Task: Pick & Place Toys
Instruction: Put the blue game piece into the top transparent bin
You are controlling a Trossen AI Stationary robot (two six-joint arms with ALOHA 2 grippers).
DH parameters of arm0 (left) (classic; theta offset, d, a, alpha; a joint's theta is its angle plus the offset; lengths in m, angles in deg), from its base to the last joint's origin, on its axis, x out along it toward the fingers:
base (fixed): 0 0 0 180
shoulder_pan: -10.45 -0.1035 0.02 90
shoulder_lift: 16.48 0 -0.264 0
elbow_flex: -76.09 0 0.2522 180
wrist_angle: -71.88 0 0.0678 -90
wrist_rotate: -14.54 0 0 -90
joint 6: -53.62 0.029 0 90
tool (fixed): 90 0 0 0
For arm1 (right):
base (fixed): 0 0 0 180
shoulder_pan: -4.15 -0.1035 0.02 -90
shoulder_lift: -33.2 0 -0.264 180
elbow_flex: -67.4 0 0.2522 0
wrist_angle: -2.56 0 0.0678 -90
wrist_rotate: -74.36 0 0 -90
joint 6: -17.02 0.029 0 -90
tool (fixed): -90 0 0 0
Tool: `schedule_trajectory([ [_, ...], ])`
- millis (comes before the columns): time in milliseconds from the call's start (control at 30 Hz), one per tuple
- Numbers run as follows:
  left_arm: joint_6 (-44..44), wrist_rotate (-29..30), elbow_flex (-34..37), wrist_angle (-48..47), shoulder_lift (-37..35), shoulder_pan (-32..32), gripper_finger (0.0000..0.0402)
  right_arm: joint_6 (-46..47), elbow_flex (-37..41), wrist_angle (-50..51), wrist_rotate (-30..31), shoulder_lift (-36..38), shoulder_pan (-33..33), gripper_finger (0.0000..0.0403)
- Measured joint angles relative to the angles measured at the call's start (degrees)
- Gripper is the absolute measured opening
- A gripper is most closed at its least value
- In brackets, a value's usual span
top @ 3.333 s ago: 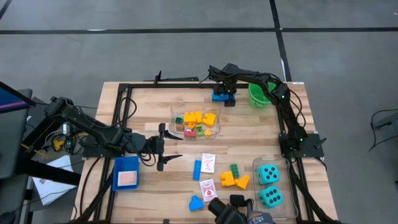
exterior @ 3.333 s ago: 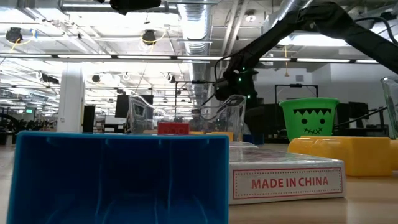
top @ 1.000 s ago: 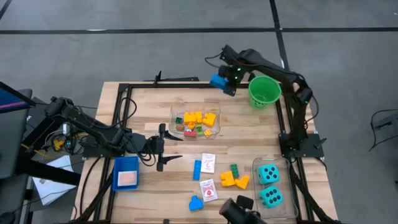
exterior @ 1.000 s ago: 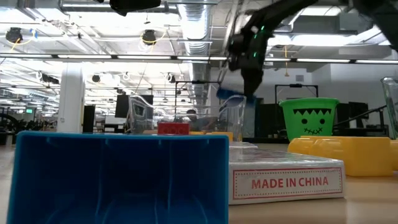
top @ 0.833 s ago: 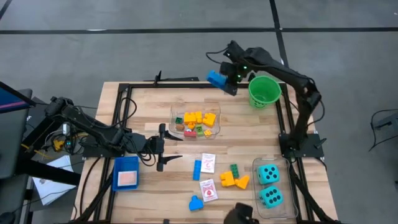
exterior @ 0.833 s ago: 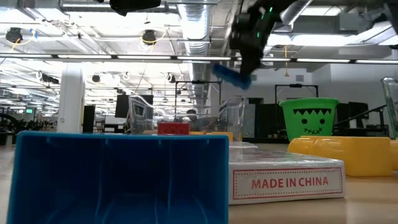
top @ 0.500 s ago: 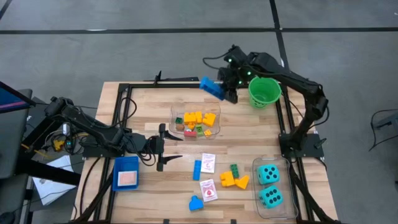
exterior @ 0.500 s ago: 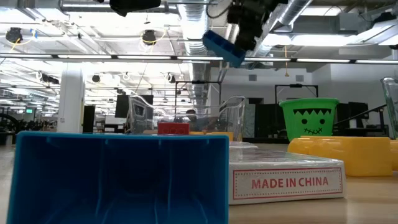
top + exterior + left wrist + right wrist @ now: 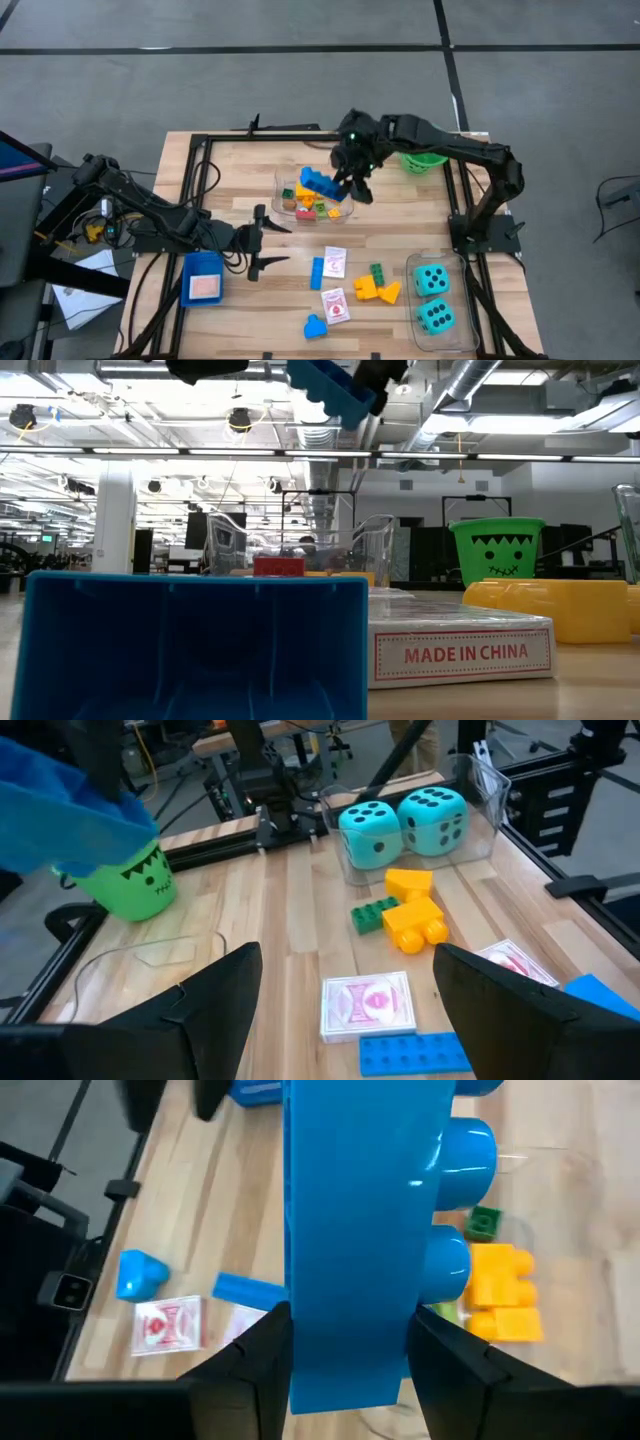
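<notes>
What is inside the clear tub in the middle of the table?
The clear plastic tub holds yellow bricks, plus small green, red and orange ones. The right tool holds a blue brick above it, covering part of the contents.

Blue brick clamped betw. jaws — yellow bricks, cards on table below.

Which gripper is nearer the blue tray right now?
Left. The left gripper hovers open just beside the blue tray, toward table centre. The right gripper, holding a blue brick, is across the table over the clear tub of bricks.
</notes>
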State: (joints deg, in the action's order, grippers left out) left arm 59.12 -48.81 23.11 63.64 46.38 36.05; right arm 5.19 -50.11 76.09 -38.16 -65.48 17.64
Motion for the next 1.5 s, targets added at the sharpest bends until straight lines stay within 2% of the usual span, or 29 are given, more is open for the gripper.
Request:
schedule_trajectory([
  [167, -0.31, 0.35, 0.0, -0.02, -0.75, 0.1, 0.029, 6.99, 2.32, -4.41, 7.31, 0.04, -5.47, 0.0163],
  [367, -0.46, 0.35, 0.0, -0.06, -0.73, 0.08, 0.029, 13.7, 8.18, -7.04, 13.67, 0.02, -7.06, 0.0163],
  [767, -0.5, 0.34, 0.0, 0.02, -0.71, 0.08, 0.029, 13.1, 17.12, -15.91, 13.89, -0.01, -6.66, 0.0164],
  [967, -0.5, 0.34, 0.0, 0.07, -0.69, 0.08, 0.029, 11.81, 20.66, -19.8, 18.01, -0.02, -4.96, 0.0164],
  [1300, -1.2, 0.32, 0.0, 0.17, -0.69, -0.01, 0.029, 7.65, 21.7, -20.52, 17.94, -1.41, -0.69, 0.0164],
  [1500, -1.2, 0.32, 0.0, 0.16, -0.67, -0.01, 0.029, 5.77, 21.45, -19.38, 18.03, -5.56, -0.25, 0.0164],
])
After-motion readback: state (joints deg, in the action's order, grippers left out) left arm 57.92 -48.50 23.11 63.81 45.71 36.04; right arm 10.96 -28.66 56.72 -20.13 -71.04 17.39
